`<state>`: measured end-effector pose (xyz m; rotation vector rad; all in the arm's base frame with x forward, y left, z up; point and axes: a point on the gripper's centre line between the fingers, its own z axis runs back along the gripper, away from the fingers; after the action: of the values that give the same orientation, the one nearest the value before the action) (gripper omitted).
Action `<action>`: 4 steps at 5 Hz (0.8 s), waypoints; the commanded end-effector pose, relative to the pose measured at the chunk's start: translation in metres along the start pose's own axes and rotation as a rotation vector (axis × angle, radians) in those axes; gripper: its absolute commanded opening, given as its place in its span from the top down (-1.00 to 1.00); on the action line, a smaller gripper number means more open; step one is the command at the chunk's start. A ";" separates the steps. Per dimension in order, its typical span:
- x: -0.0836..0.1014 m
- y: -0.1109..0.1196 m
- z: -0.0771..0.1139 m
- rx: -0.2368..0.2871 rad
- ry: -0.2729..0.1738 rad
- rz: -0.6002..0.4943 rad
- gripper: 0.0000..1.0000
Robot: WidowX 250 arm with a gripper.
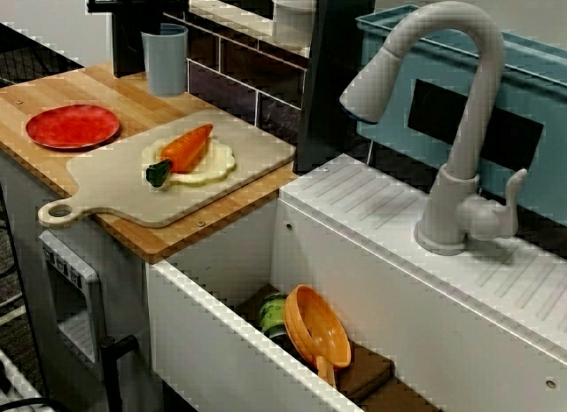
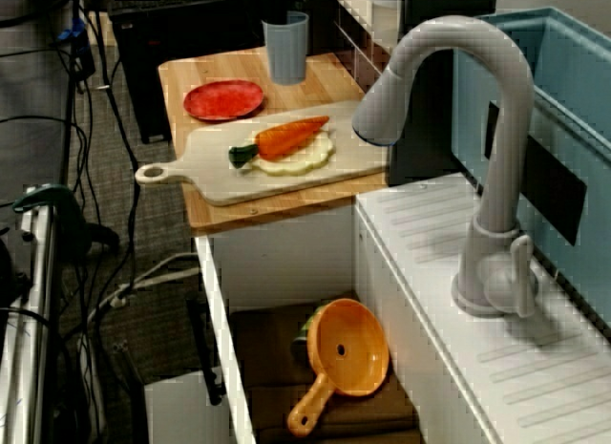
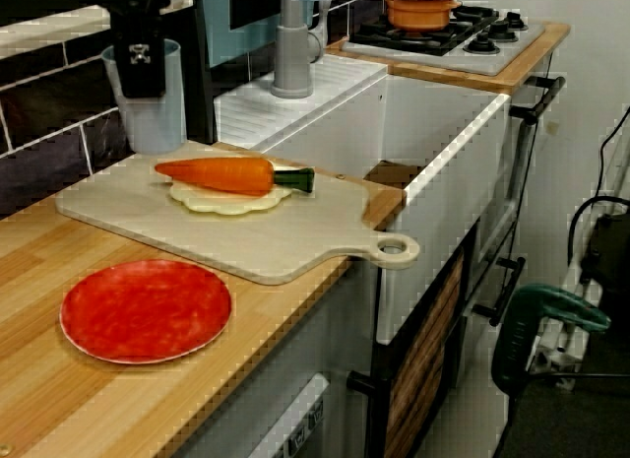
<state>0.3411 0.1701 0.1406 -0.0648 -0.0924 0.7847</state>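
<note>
— View across the sink first: where is the gripper [image 1: 129,62]?

— Past the far corner of the cutting board [image 1: 239,151], a black column just beside the blue-grey cup [image 1: 166,62]. I cannot tell whether its fingers are apart or together, because they merge into one dark shape.

— And the cup?

— Upright above the table [image 1: 115,89], behind the cutting board. A carrot [image 1: 188,148] lies on the board over a pale disc [image 1: 217,167]. A red plate [image 1: 73,126] sits off the board's edge on the side away from the sink [image 1: 221,279]. The sink is on the board's other side, with an orange strainer [image 1: 314,328] in it.

— View from above?

— The cup [image 2: 286,48] is beyond the cutting board [image 2: 229,181]. The gripper is lost in the dark behind it. The carrot [image 2: 291,137] lies along the board, green end toward the handle.

— View along the table?

— The gripper [image 3: 140,79] hangs in front of the cup [image 3: 167,113] and overlaps it, beyond the board's far edge. I cannot tell whether they touch, and its fingers are no clearer here.

— How far along is the work?

— Under way, I judge. The cup's base is lifted off the table. The carrot [image 3: 217,174] and the red plate [image 3: 146,310] lie well apart from the gripper.
</note>
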 end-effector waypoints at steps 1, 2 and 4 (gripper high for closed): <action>-0.028 0.024 0.030 0.003 -0.102 -0.131 1.00; -0.040 0.033 0.026 0.013 -0.102 -0.170 1.00; -0.060 0.047 0.024 0.019 -0.104 -0.212 1.00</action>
<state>0.2735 0.1535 0.1396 -0.0126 -0.1334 0.5724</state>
